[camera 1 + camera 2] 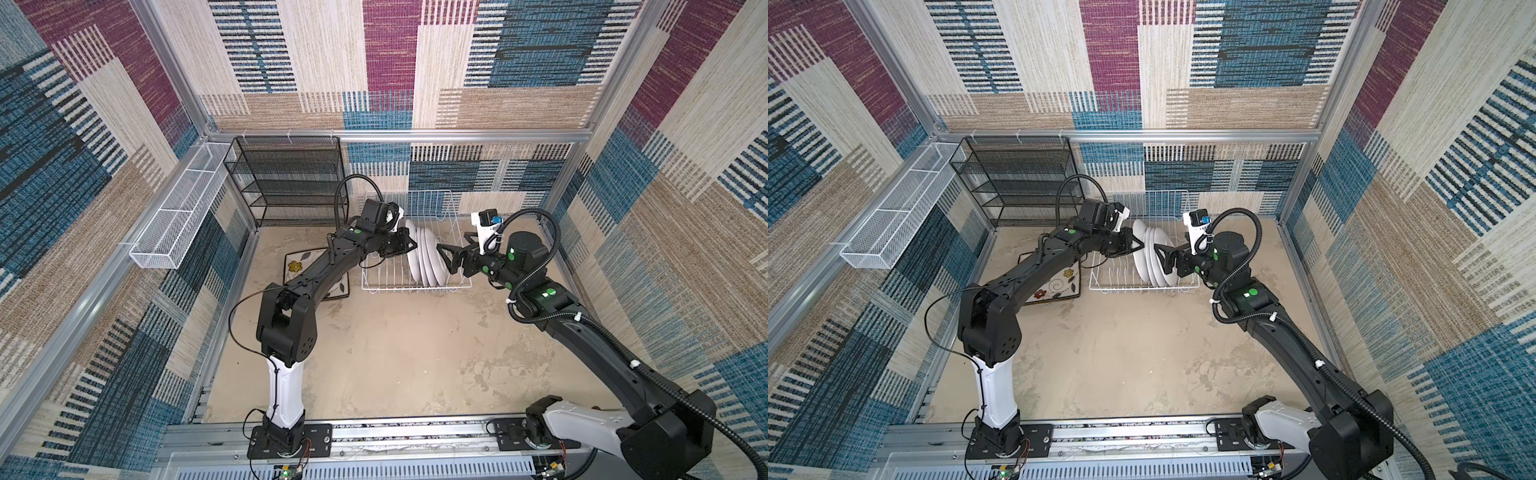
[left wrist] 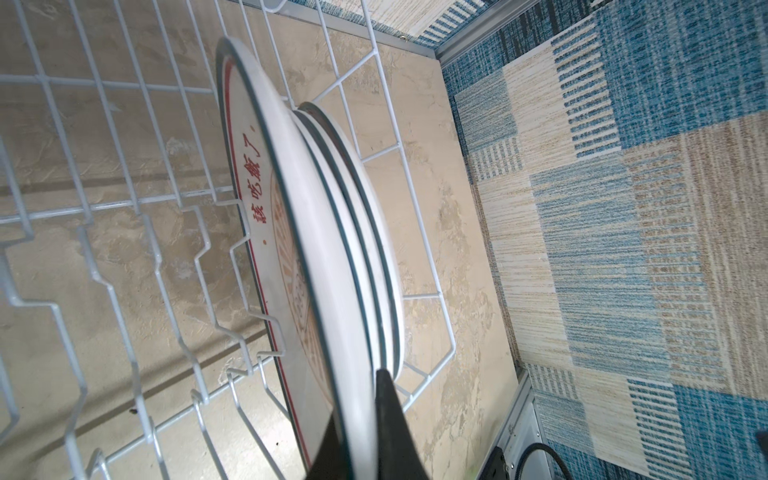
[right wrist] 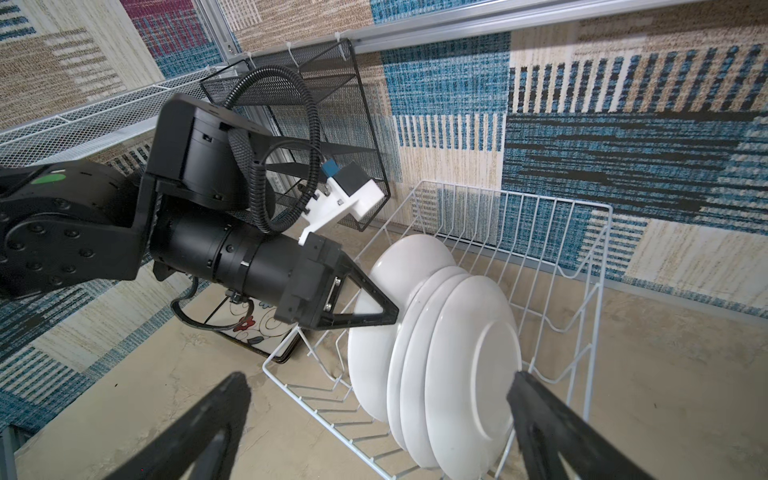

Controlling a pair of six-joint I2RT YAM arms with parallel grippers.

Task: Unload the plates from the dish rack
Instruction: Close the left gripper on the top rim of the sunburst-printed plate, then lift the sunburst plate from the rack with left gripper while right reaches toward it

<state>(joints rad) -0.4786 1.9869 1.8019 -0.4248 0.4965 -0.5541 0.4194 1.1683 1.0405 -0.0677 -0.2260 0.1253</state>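
Note:
Several round white plates (image 1: 424,257) with dark rims stand on edge in the white wire dish rack (image 1: 415,287), toward its right end. My left gripper (image 2: 361,399) is shut on the rim of the leftmost plate (image 2: 257,187), whose face carries red lettering; both top views show it reaching in from the left (image 1: 1140,245). On the other side of the plates my right gripper (image 3: 380,378) stands open, holding nothing, its fingers wide before the rightmost plate's back (image 3: 469,365). A square flowered plate (image 1: 1059,282) lies flat on the table left of the rack.
A black mesh shelf unit (image 1: 286,183) stands at the back left, and a long white mesh basket (image 1: 178,212) hangs on the left wall. My left forearm (image 1: 324,270) passes over the square plate. Carpeted walls close in behind and right of the rack.

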